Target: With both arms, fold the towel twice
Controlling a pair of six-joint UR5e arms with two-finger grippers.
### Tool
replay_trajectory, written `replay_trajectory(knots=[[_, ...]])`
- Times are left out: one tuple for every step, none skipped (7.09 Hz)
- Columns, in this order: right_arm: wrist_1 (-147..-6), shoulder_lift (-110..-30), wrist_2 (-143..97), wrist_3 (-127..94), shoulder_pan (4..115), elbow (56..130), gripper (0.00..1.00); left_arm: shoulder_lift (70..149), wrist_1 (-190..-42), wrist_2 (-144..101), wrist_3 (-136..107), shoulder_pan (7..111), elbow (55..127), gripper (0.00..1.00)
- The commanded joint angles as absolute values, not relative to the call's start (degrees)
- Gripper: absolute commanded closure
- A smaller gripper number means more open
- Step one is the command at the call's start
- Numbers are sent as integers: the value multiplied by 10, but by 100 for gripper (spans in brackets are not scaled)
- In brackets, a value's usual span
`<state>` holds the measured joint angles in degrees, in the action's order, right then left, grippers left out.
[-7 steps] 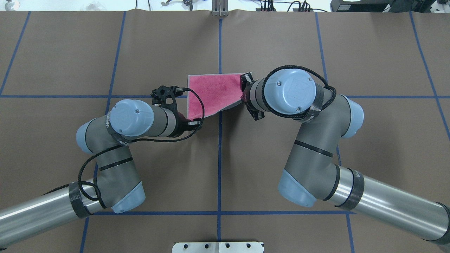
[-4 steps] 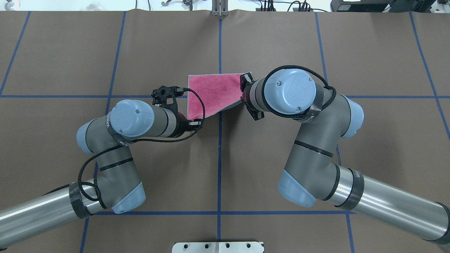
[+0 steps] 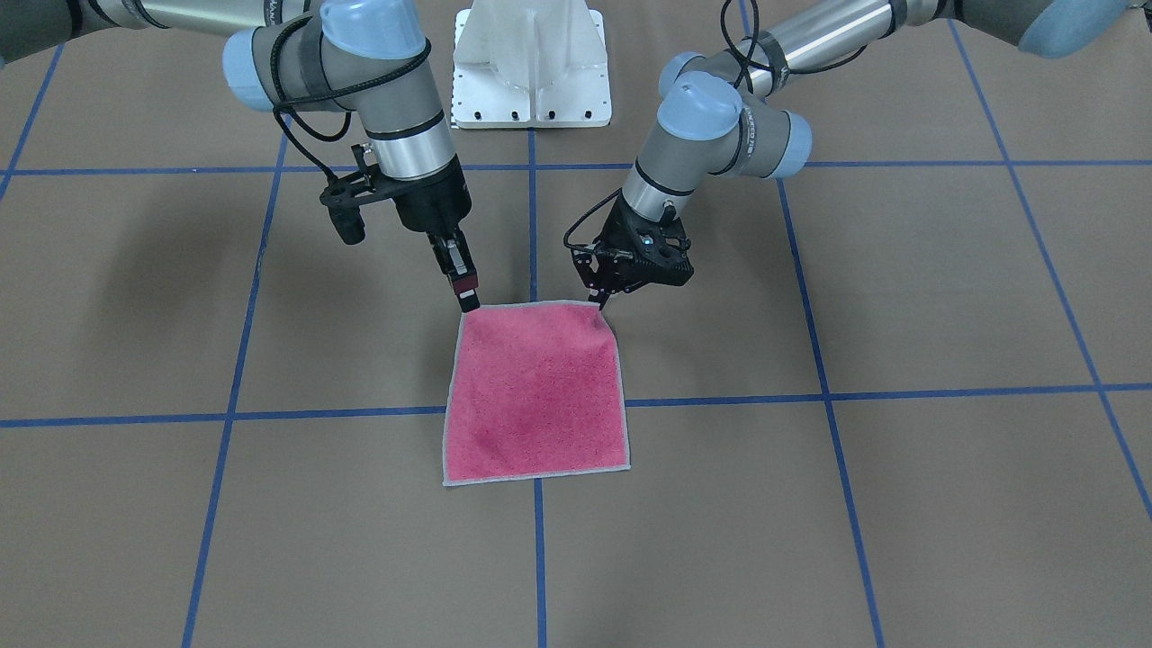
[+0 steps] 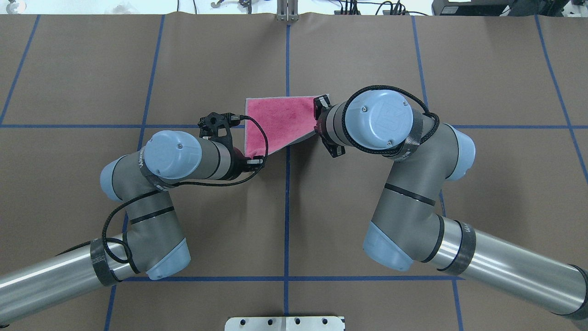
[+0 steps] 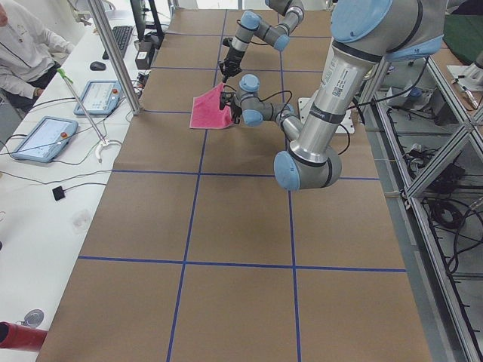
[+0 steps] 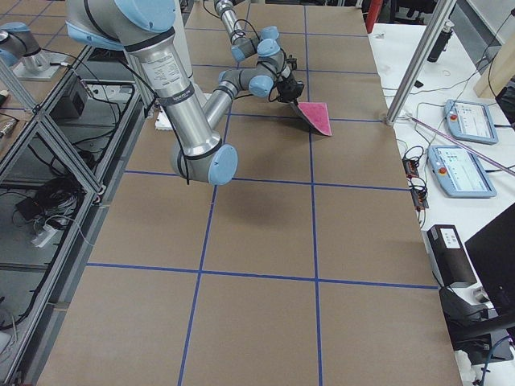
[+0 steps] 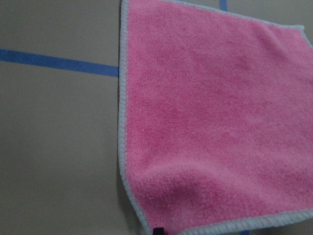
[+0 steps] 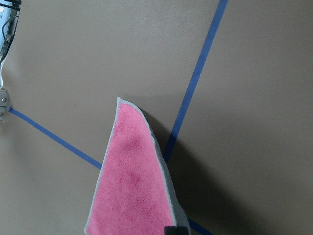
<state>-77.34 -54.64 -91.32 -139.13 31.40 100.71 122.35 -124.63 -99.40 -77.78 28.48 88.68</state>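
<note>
The towel (image 3: 535,396) shows its pink face with a light grey border. Its far edge lies on the brown table and its edge nearest the robot is raised. My left gripper (image 3: 600,301) is closing on one raised corner. My right gripper (image 3: 468,301) is shut on the other raised corner. In the overhead view the towel (image 4: 280,122) slopes between the two wrists, which hide the fingers. The left wrist view shows the towel (image 7: 210,117) spread ahead. In the right wrist view the towel (image 8: 129,181) hangs slanted above the table.
The white pedestal base (image 3: 531,63) stands at the robot's side of the table. Blue tape lines (image 3: 720,400) cross the brown table. A metal post (image 5: 113,56), tablets (image 5: 41,136) and a seated person (image 5: 23,45) are beyond the table's far edge.
The left gripper has closed slightly. The towel and the right arm look almost unchanged, and the right gripper's corner stays held.
</note>
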Motion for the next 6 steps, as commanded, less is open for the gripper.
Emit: replay_trajectory(knots=[[-773,-548,-913,-1391,316,1007,100,1223,-1246,-995,-778,286,891,100],[-773,-555,-914,-1390,316,1008,100,1213,-1245,-997,-778,286,912,100],[-773,-574,-917,-1386,315,1019,100,1205,-1218,-1005,-777,286,938,100],[-774,-584,-918,-1376,311,1026,100,1208,-1184,-1019,-777,286,960,100],[-774,-587,-917,-1369,291,1027,100,1207,-1179,-1019,-777,283,962,100],[-776,-595,-916,-1355,267,1043,100,1208,-1179,-1020,-775,283,964,100]])
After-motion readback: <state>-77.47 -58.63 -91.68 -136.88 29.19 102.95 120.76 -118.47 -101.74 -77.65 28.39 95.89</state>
